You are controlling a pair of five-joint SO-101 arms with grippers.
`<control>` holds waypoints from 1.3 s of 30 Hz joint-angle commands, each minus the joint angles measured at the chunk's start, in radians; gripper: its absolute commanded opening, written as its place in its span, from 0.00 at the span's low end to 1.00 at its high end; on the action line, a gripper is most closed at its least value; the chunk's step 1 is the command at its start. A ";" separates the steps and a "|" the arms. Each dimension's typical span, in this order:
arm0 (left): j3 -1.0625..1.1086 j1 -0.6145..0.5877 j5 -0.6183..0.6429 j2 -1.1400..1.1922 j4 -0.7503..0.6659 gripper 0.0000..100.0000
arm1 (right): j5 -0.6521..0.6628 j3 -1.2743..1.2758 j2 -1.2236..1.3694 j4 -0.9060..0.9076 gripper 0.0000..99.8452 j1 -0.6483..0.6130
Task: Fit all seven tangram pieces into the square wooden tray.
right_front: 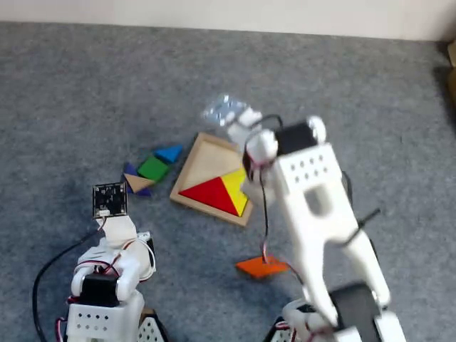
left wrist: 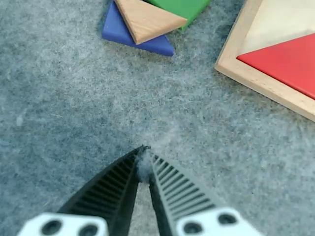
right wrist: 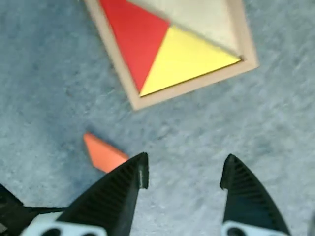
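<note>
Left claw (left wrist: 145, 164): fingers together, ribbed tips meeting low over the grey felt worktop (left wrist: 64, 108), nothing between them. Open felt lies all round it. Nearest items are a loose cluster ahead: a dark blue piece (left wrist: 129, 38) with a plain wood triangle (left wrist: 147, 19) lying partly over it, and a green piece (left wrist: 183, 6) touching the triangle on its far side. Square wooden tray (left wrist: 241, 73) sits beside that cluster, with a strip of bare felt between them. Right claw (right wrist: 183, 171): fingers wide apart, holding nothing, above bare felt near one tray corner. Orange piece (right wrist: 102, 153) lies on the felt just beside one finger, well clear of the tray rim; whether it touches the finger cannot be told. Tray contents: red triangle (right wrist: 135, 34) and yellow triangle (right wrist: 189, 59), meeting along one seam, both flush to the rim; the rest of the tray floor is bare wood. High view: light blue triangle (right_front: 169, 153) at the far end of the cluster, near the tray's edge on the left arm's side. Right arm (right_front: 313, 192) stretches over the tray's other side and covers that corner. Felt beyond the tray is open up to a pale strip (right_front: 214, 14) at the far edge.
</note>
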 commanded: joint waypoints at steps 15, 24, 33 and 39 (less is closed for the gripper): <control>0.019 -0.007 -0.006 -0.004 0.005 0.01 | -0.011 0.834 -0.453 -0.354 0.24 -0.219; 0.019 -0.007 -0.006 -0.004 0.005 0.01 | -0.009 0.961 -0.453 -0.460 0.24 -0.219; 0.019 -0.007 -0.006 -0.004 0.005 0.01 | -0.009 1.102 -0.453 -0.618 0.24 -0.274; 0.019 -0.007 -0.006 -0.004 0.005 0.01 | -0.009 1.109 -0.453 -0.650 0.23 -0.272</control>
